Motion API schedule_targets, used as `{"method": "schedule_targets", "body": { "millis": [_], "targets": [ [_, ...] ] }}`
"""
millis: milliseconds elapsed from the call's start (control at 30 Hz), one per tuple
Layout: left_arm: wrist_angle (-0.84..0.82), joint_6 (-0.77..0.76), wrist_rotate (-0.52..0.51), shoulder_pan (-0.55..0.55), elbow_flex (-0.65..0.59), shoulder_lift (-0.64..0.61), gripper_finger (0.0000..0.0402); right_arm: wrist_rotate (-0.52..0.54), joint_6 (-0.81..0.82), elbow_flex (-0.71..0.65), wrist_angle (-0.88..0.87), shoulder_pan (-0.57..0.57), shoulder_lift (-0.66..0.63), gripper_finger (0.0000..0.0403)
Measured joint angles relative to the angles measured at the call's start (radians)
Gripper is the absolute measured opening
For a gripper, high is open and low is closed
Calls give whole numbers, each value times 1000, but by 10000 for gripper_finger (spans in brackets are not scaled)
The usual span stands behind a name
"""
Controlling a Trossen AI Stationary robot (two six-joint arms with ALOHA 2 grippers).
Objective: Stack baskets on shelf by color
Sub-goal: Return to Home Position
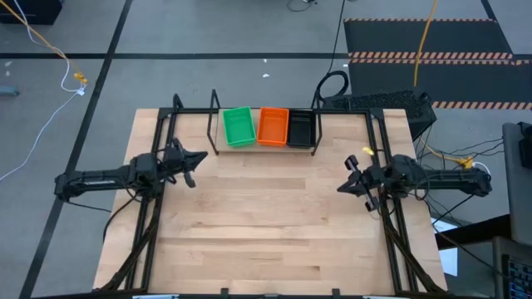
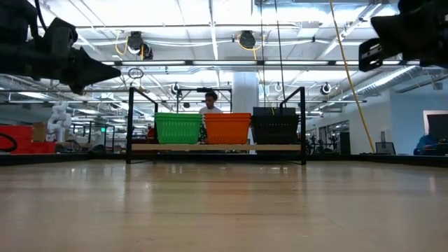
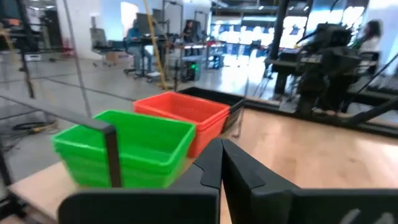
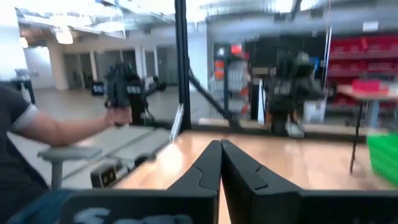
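- The left jaws were pressed shut with no gap between the two dark fingers (image 3: 208,169), and they held and touched nothing.
- The right jaws were likewise closed tight, finger (image 4: 206,169) against finger, empty and clear of every basket.
- The left arm (image 1: 108,177) hung above the 9 o'clock edge of the worktop (image 1: 266,232), its jaws pointing inward toward the middle.
- The right arm (image 1: 440,178) hung above the 3 o'clock edge, its jaws pointing inward the opposite way, well apart from the left.
- In the low view both arms sat high, well above the wood surface.
- The shelf (image 1: 214,116) stood at the 12 o'clock edge of the worktop, well apart from the right arm but close to the left jaws.
- The green baskets (image 1: 238,126) sat nested in one stack at the 9 o'clock end of the shelf.
- The orange baskets (image 1: 273,125) sat stacked in the middle, just beside the green.
- The black baskets (image 1: 300,128) sat stacked at the 3 o'clock end, just beside the orange.
- From table height the three stacks rose to about the same level between the shelf's upright end bars.
- A person (image 2: 208,101) showed behind the shelf in the room beyond.
- Another person's arm (image 4: 50,127) in a dark sleeve showed in the right wrist view, off the worktop.
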Motion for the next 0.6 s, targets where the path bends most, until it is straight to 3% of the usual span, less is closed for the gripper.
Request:
{"method": "schedule_targets", "body": {
  "millis": [467, 600],
  "targets": [
    [-84, 37, -7, 2, 0, -11, 3, 6, -2, -3, -74, 0, 0, 4],
    [-87, 16, 35, 2, 0, -10, 13, 7, -78, -4, -78, 0, 0, 4]
  ]
}}
